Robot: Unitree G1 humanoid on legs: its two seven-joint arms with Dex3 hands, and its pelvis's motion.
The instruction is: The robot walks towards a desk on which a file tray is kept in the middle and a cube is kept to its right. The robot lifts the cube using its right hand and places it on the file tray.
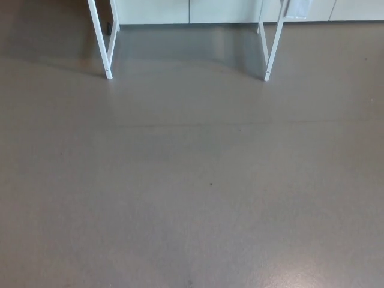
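- Nearest me there is only bare grey floor (192, 240). Neither my left hand nor my right hand shows in the head view, so I cannot tell whether my fingers are loose, curled or holding anything.
- A little further out a small dark speck (210, 183) lies on the floor, and beyond it a faint seam (180, 125) runs from side to side.
- Further on stand two white frames, the left desk leg (102, 45) and the right desk leg (273, 45), well apart, with open floor between them.
- Behind them, at the top edge, are white panels (156, 11) (cabinet fronts or wall, I cannot say which).
- The desk top is cut off above the picture, so the file tray and the cube are both out of sight. By the task, the cube should sit to the right of the tray.
- I judge this to be the walking step, with the lift not yet begun.
- The next move calls for stepping straight toward the gap between the legs and stopping close enough for the top to come into view. I then need to find the cube before my right hand reaches.
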